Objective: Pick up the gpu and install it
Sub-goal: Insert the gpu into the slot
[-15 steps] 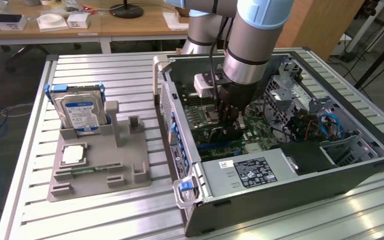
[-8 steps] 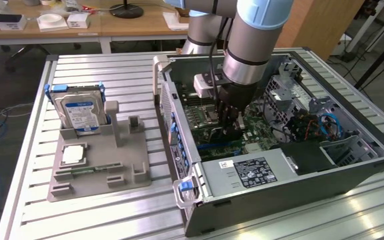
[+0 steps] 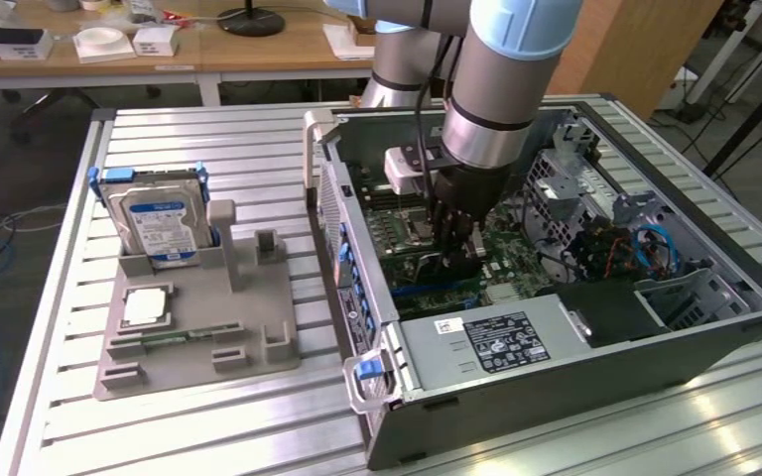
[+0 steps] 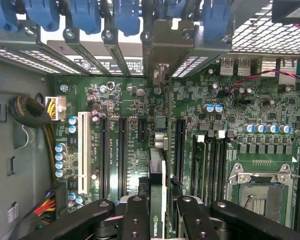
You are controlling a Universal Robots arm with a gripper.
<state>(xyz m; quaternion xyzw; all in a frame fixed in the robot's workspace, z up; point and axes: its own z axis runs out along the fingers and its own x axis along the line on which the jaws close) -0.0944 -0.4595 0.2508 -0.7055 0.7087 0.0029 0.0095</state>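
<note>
gpu: 1 | hard drive: 1 | computer case: 1 | pincer: 1

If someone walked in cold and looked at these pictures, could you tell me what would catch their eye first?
First the robot arm reaching down into the open computer case, its tool closed on the gpu, held on edge just above the green motherboard. Then, on the exterior view's left, the silver hard drive with a blue label, standing upright in a grey holder on the slatted table.

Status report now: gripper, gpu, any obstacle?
Gripper shut on gpu, inside the computer case. Gpu edge-on over the motherboard slots. No obstacle seen.
</note>
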